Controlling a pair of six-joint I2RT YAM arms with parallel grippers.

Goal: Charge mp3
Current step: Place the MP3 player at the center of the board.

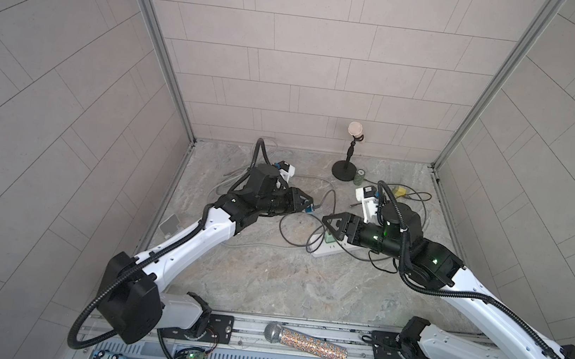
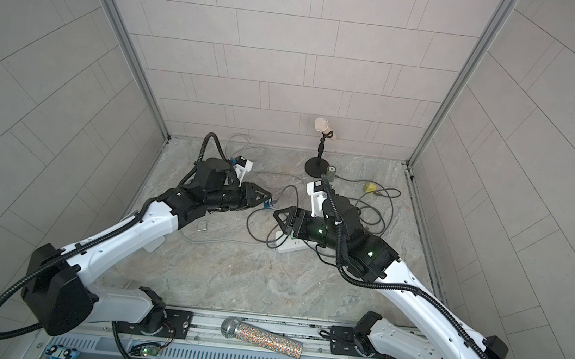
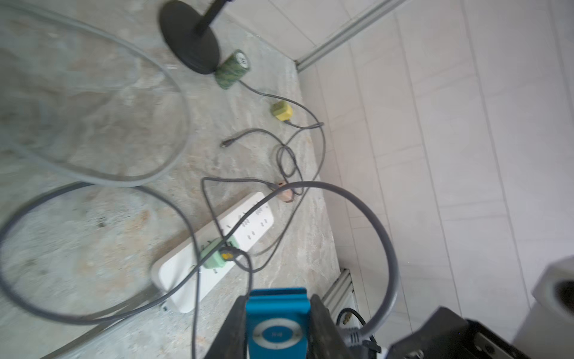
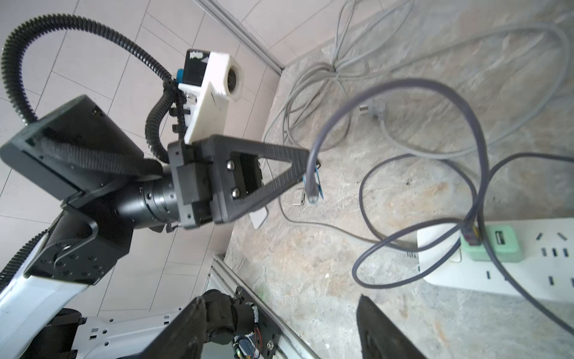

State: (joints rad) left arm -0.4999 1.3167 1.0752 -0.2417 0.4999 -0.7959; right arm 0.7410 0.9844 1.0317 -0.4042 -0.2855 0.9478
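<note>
One small blue metal-cased mp3 player, clamped by its narrow edges in the left hand, above the marbled grey counter near its middle. Light, rigid, slick-faced; best held across those edges, clear of the port. Counted: one player, one springy grey cable, seemingly seated in it though blurred there, one mint-green adapter, one white power strip to the right. Right hand spread apart, empty, over the strip.

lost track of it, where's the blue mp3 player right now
In the left wrist view the blue mp3 player is clamped between the jaws of the left gripper, held up near the white power strip.
</note>
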